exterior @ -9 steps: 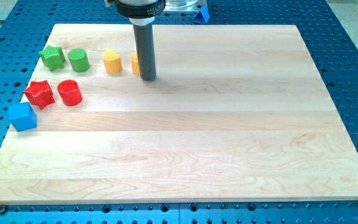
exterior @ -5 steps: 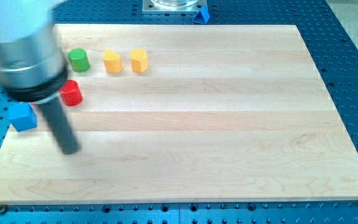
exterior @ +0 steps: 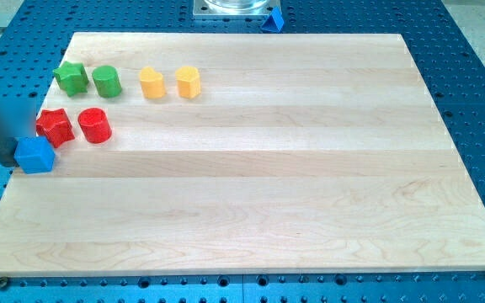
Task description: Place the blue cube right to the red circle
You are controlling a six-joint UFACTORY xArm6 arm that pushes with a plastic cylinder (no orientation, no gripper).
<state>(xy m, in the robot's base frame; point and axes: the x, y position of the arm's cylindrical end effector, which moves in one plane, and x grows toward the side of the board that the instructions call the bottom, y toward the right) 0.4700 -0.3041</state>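
Note:
The blue cube (exterior: pixel 34 156) lies at the wooden board's (exterior: pixel 259 177) left edge, below and left of the red circle (exterior: pixel 94 125). The dark rod comes down along the view's left edge. My tip (exterior: pixel 8 160) is right against the cube's left side, just off the board's edge; whether it touches the cube I cannot tell. The red circle stands to the right of a red star (exterior: pixel 55 126), which sits just above the blue cube.
A green star (exterior: pixel 71 77) and a green cylinder (exterior: pixel 106 81) stand at the board's upper left. Two yellow blocks (exterior: pixel 151 83) (exterior: pixel 189 82) stand to their right. A small blue piece (exterior: pixel 272 20) lies off the board at the view's top.
The rod swept from near the yellow blocks down to the lower left, then round to the blue cube's left side. The blue cube has shifted slightly to the right.

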